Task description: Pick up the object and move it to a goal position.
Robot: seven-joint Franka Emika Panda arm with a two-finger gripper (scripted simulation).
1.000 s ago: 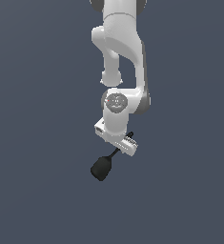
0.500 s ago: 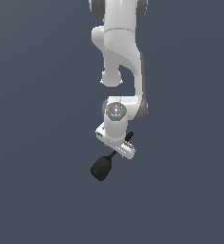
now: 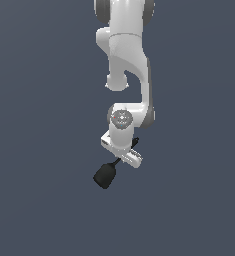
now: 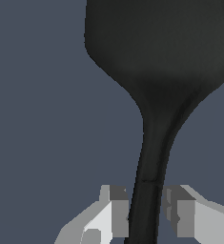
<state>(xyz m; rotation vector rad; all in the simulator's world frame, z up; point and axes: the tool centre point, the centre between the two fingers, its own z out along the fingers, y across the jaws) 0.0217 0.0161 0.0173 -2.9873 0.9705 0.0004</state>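
The object is a black spatula-like utensil [image 3: 105, 175] with a flat rounded head and a thin handle. In the exterior view its head sticks out below and to the exterior view's left of the white hand. My gripper [image 3: 122, 159] is shut on its handle and the utensil still lies on the ground. In the wrist view the utensil [image 4: 156, 66] fills the frame, head far from the camera, handle running down between the two fingers [image 4: 117, 212]. My gripper [image 4: 146, 214] clamps the handle from both sides.
The white arm [image 3: 126, 55] hangs down from the top of the exterior view. All around is a plain dark grey-blue ground [image 3: 39, 200], with no other objects in view.
The arm has shifted slightly, with the wrist a little lower. The utensil stays clamped in the gripper at almost the same place.
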